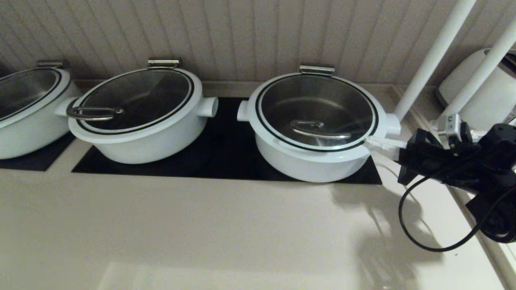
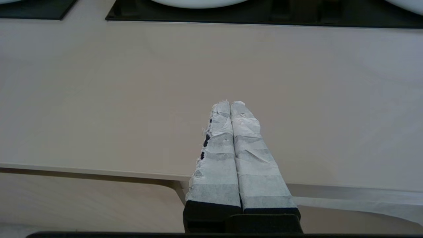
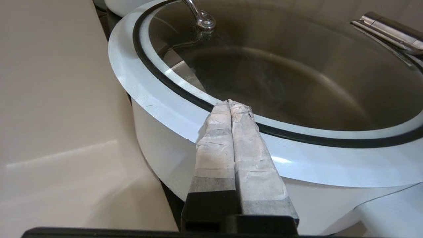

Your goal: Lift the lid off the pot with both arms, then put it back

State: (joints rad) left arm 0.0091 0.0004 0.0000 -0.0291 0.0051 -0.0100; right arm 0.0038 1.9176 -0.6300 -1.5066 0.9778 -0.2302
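Here, right claw (image 3: 230, 105) closed over lid (image 3: 281, 82) rim

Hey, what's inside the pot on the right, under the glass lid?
Through the lid, only the pot's bare steel bowl shows, with no food visible. The lid's bar handle and glare cover part of the bottom, so that patch can't be checked.

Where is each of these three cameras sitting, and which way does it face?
Head view: from the robot's head, down onto the counter and white pots; only the right arm shows, its right gripper at the pot.
Left wrist view: behind the left gripper, jaws shut, over bare counter.
Right wrist view: behind the right gripper, jaws shut, tips at the lid.
Shared: head and right wrist views both show that pot and lid.
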